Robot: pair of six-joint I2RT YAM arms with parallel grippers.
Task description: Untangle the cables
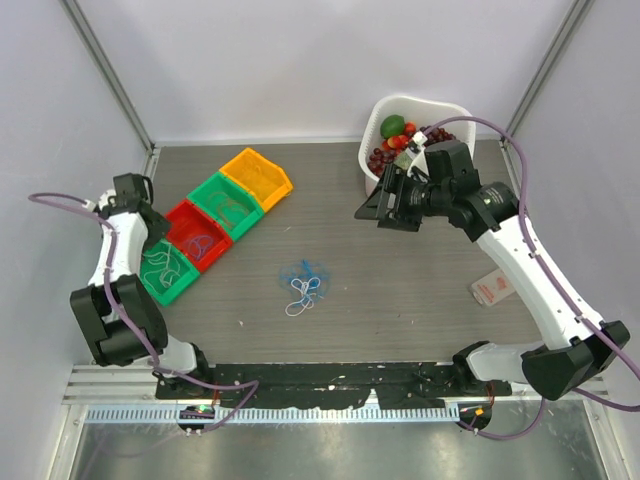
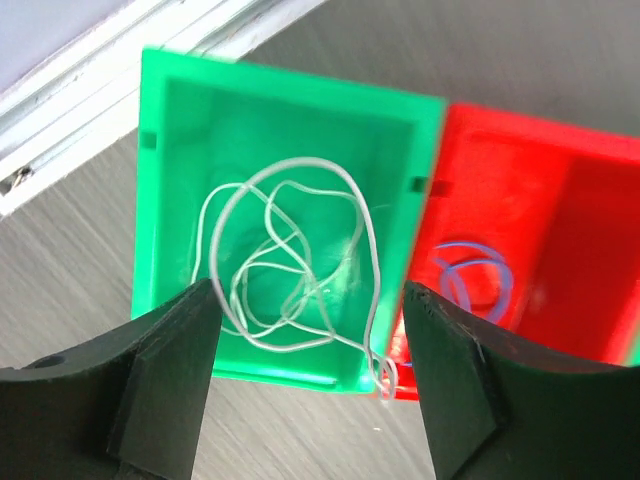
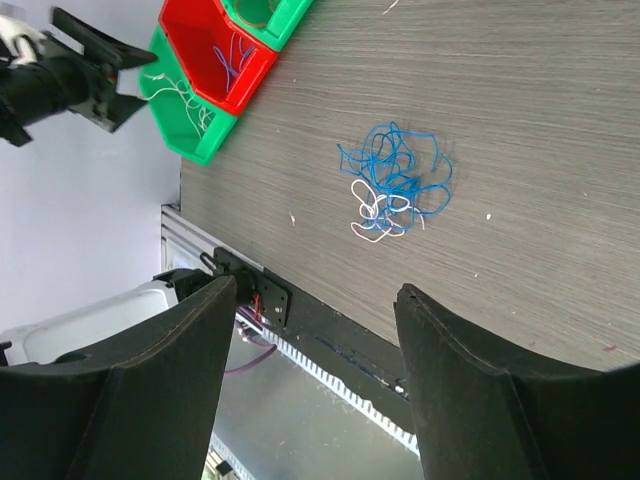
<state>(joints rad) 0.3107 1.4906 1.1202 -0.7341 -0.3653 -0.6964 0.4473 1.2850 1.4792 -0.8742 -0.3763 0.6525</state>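
Loose tangle of blue and white cables [image 1: 303, 280] lies on the table [image 1: 420, 290] about mid-width, a bit toward the near edge, touching neither arm. Left gripper [image 2: 308, 290] hangs over the green bin [image 2: 165, 200] at the table's left edge, jaws wide apart and holding nothing; a white cable [image 2: 300, 160] lies coiled in that bin, one end over its rim beside the red bin [image 2: 520, 190]. Right gripper [image 3: 315, 290] is up near the far right corner by the white basket [image 1: 385, 115], jaws wide apart, empty.
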